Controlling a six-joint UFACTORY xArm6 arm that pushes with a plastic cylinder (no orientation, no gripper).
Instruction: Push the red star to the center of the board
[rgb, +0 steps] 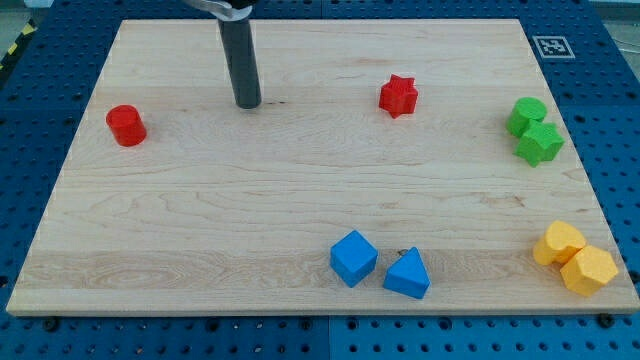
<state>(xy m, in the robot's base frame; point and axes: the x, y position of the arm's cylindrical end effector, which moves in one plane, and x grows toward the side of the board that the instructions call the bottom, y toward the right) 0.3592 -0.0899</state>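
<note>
The red star (398, 96) lies on the wooden board (200, 200), above and right of the board's middle. My tip (248, 103) touches the board in the upper left part, well to the left of the red star and apart from it. The dark rod rises from the tip to the view's top. A red cylinder (127, 125) stands to the left of my tip, near the board's left edge.
A green cylinder (526, 115) and a green block (541, 143) touch at the right edge. A blue cube (353, 258) and a blue triangular block (408, 274) sit near the bottom. Two yellow blocks (575, 258) sit at the bottom right corner.
</note>
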